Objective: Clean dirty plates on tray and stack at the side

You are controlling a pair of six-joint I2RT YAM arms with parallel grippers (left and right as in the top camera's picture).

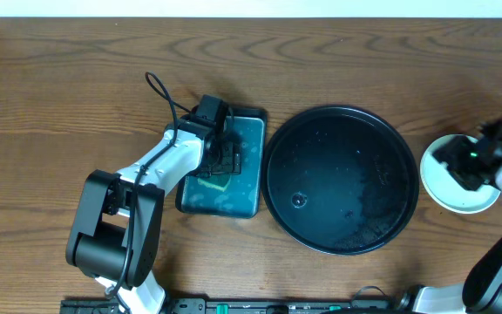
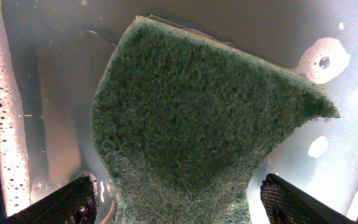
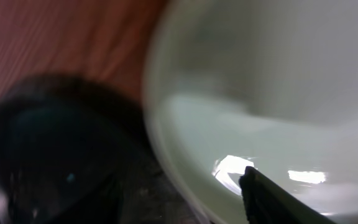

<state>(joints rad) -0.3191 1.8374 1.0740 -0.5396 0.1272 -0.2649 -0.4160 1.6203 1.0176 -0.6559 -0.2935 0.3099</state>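
**A:** Starting on the left: what's the left gripper point(image 1: 225, 155) doing?

**B:** It hangs over the teal tray point(image 1: 251, 196), its fingers spread wide to either side of the green scouring sponge point(image 2: 197, 106). The sponge lies in the tray among suds point(image 2: 8, 124), and nothing is gripped.

**A:** And the black tray point(image 1: 338, 179)?

**B:** It's in the middle of the table point(image 1: 59, 87), wet, with no plate on it.

**A:** So where is the plate?

**B:** A pale plate point(image 1: 447, 190) sits on the table just right of the black tray, under the right gripper point(image 1: 476, 157). That claw is apart, not pinching the rim, though its own view is blurred.

**A:** How would it handle?

**B:** It looks stiff and glossy, so likely slick and breakable. I'd pinch the raised rim, never the face.
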